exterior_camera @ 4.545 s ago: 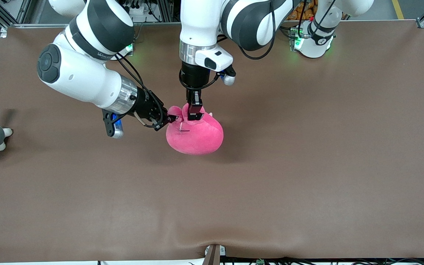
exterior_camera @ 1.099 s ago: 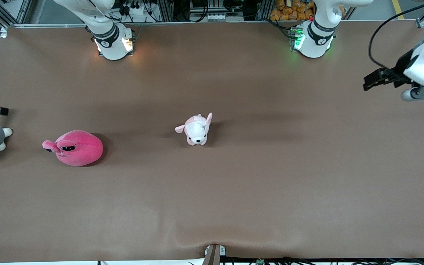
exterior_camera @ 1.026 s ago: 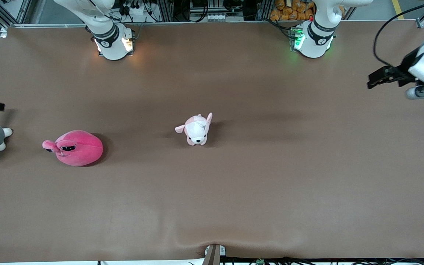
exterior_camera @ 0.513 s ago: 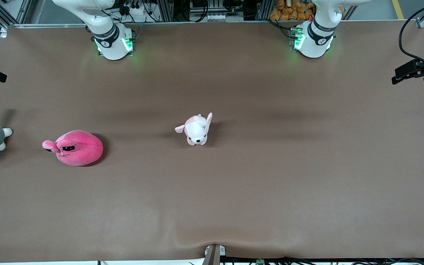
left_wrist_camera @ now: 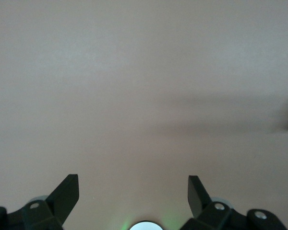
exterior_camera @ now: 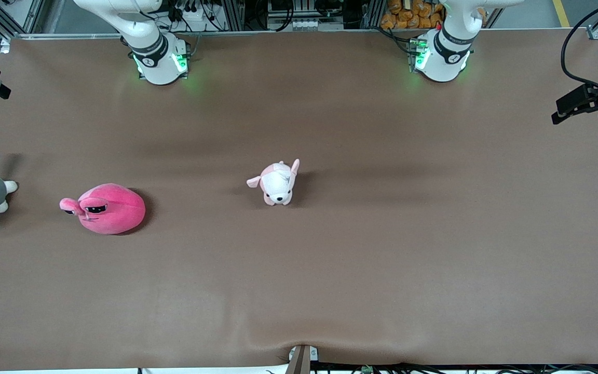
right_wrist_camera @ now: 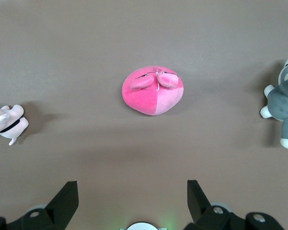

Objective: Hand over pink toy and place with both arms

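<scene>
Pink toy (exterior_camera: 107, 209) lying on table (exterior_camera: 382, 259), left gripper (left_wrist_camera: 133, 191) and right gripper (right_wrist_camera: 132, 191) spread wide, empty

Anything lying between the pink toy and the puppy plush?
No: only bare table separates the pink toy from the puppy plush, seen in the front view.

Two white arms (exterior_camera: 149, 52), dark joint bands, green-lit bases; black cabling; black wedge-tipped fingers (right_wrist_camera: 65, 199) on both end effectors.
</scene>
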Robot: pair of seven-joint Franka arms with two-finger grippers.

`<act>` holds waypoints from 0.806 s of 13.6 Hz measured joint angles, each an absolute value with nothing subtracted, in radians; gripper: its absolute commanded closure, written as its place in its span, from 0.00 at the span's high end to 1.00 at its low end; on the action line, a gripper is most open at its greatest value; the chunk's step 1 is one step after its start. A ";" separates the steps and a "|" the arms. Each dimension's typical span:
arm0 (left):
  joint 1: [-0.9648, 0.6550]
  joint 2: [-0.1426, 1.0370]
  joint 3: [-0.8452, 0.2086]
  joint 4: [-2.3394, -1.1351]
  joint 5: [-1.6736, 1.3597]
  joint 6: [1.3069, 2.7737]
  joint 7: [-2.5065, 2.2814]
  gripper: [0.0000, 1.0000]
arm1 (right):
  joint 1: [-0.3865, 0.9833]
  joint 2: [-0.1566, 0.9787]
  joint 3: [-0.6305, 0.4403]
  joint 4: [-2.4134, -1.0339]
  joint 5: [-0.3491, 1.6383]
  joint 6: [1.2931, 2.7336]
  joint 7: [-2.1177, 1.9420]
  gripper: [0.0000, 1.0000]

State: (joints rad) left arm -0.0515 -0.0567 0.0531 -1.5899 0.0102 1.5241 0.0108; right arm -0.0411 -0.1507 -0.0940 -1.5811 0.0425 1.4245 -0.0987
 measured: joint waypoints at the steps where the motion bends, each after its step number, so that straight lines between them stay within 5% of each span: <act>1: -0.057 -0.048 0.044 -1.578 0.010 1.524 0.007 1.00 | -0.040 -0.144 -0.094 -1.581 0.042 1.428 -0.115 1.00; 11: -0.018 -0.015 -0.048 -1.504 0.009 1.430 0.021 1.00 | -0.037 -0.120 -0.092 -1.580 0.039 1.432 -0.154 1.00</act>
State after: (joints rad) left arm -0.0179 -0.0150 -0.0482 -1.5038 0.0092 1.4295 0.0210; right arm -0.0368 -0.1202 -0.0922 -1.5800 0.0394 1.4316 -0.1541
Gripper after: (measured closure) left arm 0.000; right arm 0.000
